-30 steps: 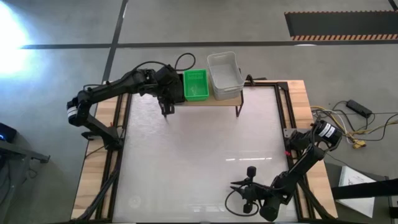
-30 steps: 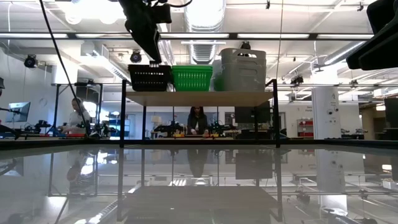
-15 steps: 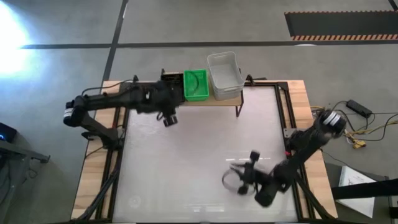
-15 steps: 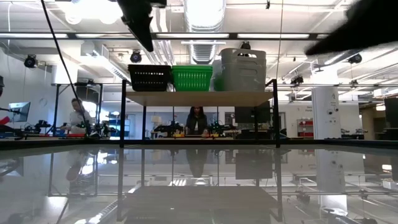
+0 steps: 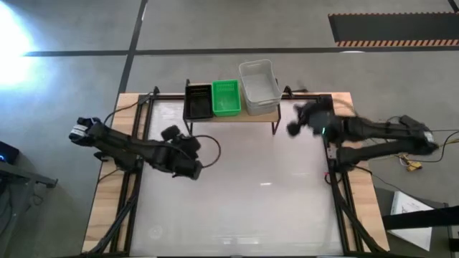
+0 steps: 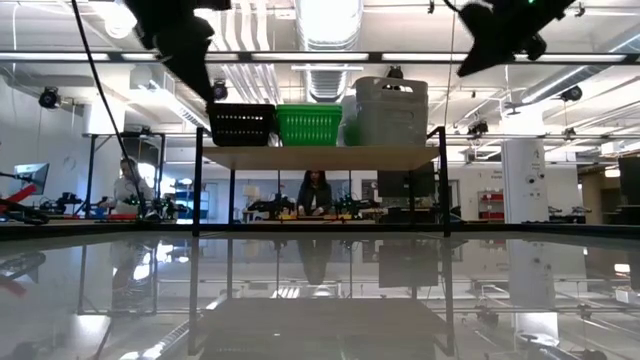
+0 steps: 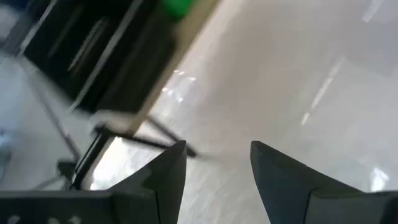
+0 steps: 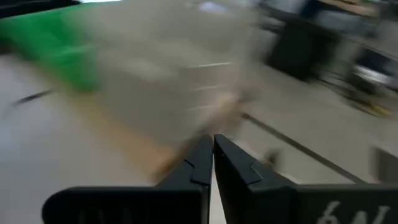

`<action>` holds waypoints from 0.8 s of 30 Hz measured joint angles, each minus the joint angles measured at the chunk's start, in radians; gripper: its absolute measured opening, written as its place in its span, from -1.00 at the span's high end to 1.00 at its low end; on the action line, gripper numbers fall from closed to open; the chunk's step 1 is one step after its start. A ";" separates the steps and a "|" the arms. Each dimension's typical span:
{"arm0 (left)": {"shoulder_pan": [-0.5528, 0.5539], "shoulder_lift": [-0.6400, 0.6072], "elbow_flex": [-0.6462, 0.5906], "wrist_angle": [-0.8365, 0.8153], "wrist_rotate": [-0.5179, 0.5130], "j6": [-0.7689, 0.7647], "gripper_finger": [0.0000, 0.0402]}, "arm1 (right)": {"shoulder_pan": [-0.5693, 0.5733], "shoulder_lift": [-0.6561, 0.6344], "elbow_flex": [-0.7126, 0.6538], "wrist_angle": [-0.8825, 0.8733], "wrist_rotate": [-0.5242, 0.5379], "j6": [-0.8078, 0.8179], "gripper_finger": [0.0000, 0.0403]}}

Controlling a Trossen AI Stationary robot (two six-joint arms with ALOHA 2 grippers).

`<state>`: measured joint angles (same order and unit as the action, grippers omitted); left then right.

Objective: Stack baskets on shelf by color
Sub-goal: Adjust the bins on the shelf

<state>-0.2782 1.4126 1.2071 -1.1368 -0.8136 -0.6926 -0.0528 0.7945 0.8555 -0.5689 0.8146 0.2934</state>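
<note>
Three baskets stand side by side on the low wooden shelf (image 5: 264,113) at the table's far edge: a black one (image 5: 199,102) on the left, a green one (image 5: 227,97) in the middle and a larger translucent white one (image 5: 259,84) on the right. The low view shows the same row, black basket (image 6: 240,125), green basket (image 6: 308,125), white basket (image 6: 390,112), on the shelf top (image 6: 320,157). My left gripper (image 7: 216,155) is open and empty, over the table left and near of the shelf (image 5: 188,156). My right gripper (image 8: 212,146) is shut and empty, beside the shelf's right end (image 5: 295,125).
The shelf stands on thin black legs (image 6: 196,190) at the far side. Black frame rails (image 5: 336,179) run along the table's left and right sides. The glossy white tabletop (image 5: 244,201) stretches from the shelf to the near edge. A person (image 6: 315,192) sits far behind the table.
My left gripper drew back from the black basket on the shelf's left end, moving toward the table's near and left side; the black basket stays on the shelf. My right arm swung quickly from the table's near right corner toward the far edge, ending beside the shelf's right end.
</note>
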 joint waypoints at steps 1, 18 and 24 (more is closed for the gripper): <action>0.002 -0.008 -0.007 -0.027 -0.008 -0.048 0.19 | -0.079 -0.016 0.000 0.004 -0.015 -0.020 0.96; 0.376 -0.253 -0.226 0.068 -0.193 0.092 0.19 | -0.690 0.248 0.003 0.378 -0.815 -0.182 0.96; 0.422 -0.283 -0.378 0.472 -0.192 0.369 0.19 | -0.655 0.247 0.008 0.383 -0.906 -0.190 0.96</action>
<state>0.1436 1.1294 0.8295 -0.6650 -1.0060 -0.3233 -0.7075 1.0412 0.8639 -0.1857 -0.0917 0.1034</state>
